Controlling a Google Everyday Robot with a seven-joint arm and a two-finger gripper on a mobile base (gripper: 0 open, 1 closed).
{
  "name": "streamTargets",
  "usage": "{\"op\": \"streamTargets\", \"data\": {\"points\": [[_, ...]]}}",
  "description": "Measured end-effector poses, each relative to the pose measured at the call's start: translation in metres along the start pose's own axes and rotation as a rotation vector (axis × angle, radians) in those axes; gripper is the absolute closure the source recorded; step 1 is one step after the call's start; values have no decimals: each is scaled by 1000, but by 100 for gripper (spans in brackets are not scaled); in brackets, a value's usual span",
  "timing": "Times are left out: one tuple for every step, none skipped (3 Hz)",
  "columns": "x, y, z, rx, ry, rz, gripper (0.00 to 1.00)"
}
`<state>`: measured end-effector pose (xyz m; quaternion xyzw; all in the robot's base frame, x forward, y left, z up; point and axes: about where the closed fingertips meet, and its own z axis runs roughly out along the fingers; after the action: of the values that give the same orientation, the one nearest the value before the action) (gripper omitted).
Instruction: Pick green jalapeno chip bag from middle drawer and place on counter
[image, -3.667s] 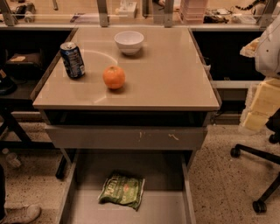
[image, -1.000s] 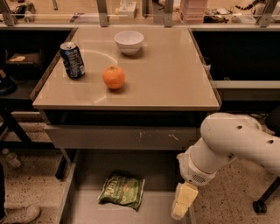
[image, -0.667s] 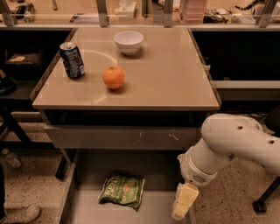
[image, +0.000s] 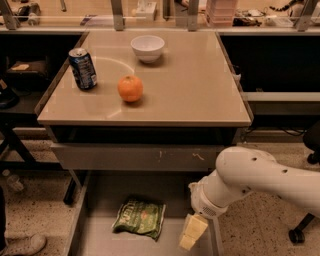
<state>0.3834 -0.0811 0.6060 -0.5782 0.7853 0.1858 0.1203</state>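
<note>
Drawer (image: 105, 240) under the bench's front edge holds one bag (image: 140, 217), lying flat, with one gripper (image: 194, 234) just beside it near the drawer's right wall, and I cannot tell if it is open or closed. To do this well, it should slide left over the bag and pinch its middle, not a thin corner. Farther back, the counter (image: 190, 90) has one orange (image: 130, 88), one can (image: 83, 68) by the left edge and one bowl (image: 147, 48) near the back edge.

pincer (image: 193, 234) over middle drawer (image: 97, 242) | right of green jalapeno chip bag (image: 140, 218)
</note>
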Motion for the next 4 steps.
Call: {"op": "streamTargets", "data": {"points": [[-22, -20, 39, 26, -47, 32, 0], [-22, -20, 39, 26, -47, 33, 0], [-24, -10, 62, 0, -92, 29, 0], [-37, -5, 98, -7, -144, 17, 0]]}}
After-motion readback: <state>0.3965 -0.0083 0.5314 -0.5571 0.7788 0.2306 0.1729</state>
